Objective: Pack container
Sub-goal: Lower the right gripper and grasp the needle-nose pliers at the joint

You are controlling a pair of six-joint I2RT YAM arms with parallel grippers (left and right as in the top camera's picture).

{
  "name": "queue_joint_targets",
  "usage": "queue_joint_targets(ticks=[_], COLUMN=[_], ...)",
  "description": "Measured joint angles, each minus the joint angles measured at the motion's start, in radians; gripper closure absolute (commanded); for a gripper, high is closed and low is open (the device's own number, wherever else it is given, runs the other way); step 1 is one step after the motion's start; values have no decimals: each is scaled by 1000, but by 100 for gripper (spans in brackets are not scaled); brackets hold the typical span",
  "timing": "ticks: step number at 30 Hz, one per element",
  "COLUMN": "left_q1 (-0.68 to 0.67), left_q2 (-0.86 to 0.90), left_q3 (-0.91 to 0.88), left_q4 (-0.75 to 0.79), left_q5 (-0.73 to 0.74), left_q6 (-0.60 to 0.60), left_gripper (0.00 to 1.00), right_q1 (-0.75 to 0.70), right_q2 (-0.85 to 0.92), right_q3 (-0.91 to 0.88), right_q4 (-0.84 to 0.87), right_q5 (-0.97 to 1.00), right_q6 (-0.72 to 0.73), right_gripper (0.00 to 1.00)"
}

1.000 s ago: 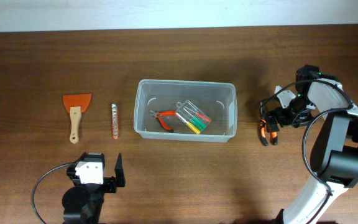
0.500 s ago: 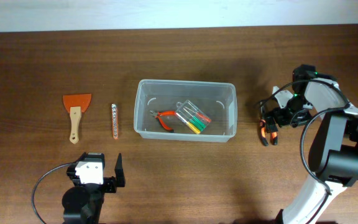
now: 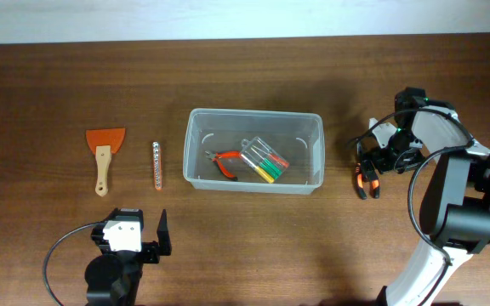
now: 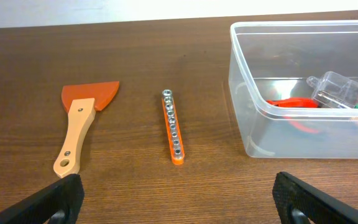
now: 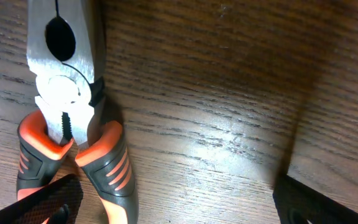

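**Item 1. Container** point(image 3: 192, 155): clear plastic bin with rounded corners, standing upright and uncovered at the middle of the table point(image 3: 253, 246). Its long sides run left to right. Seen from my left wrist, its left wall point(image 4: 248, 118) takes up the right of the view.

**Item 2. Contents of the container:** red-handled cutters point(image 3: 224, 162) lie on the bottom towards the left. A clear case of screwdrivers point(image 3: 264, 160) lies beside them on the right, set at an angle. The two overlap or touch; I cannot tell which.

**Item 3. Scraper** point(image 3: 103, 157): orange blade at the far end, wooden handle pointing near. It lies flat on the table, well left of the container.

**Item 4. Bit strip** point(image 3: 156, 165): a narrow orange bar holding a row of small metal sockets. It lies between the scraper and the container, apart from both.

**Item 5. Pliers** point(image 5: 73, 124): orange-and-black handles, steel head. They lie on the table just right of the container, handles towards the near side.

**Item 6. My left gripper** point(image 4: 178, 202): fingers spread wide, holding nothing. It is at the near-left of the table, facing the scraper and the bit strip.

**Item 7. My right gripper** point(image 5: 179, 199): fingers spread wide, low over the pliers and gripping nothing. One handle lies just inside one fingertip, the other under that finger. I cannot tell whether they touch it.
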Motion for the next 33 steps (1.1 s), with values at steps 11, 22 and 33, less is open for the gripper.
queue_joint_targets(ticks=[11, 22, 33], left_q1=[0, 0, 0], left_q2=[0, 0, 0], left_q3=[0, 0, 0], left_q4=[0, 0, 0], left_q5=[0, 0, 0], left_q6=[0, 0, 0], left_gripper=[1, 1, 1], right_q1=[2, 3, 3], right_q2=[10, 13, 14], right_q3=[7, 9, 9], right_q4=[-3, 0, -1], right_q5=[15, 33, 34], right_q6=[9, 11, 12], right_gripper=[4, 16, 24])
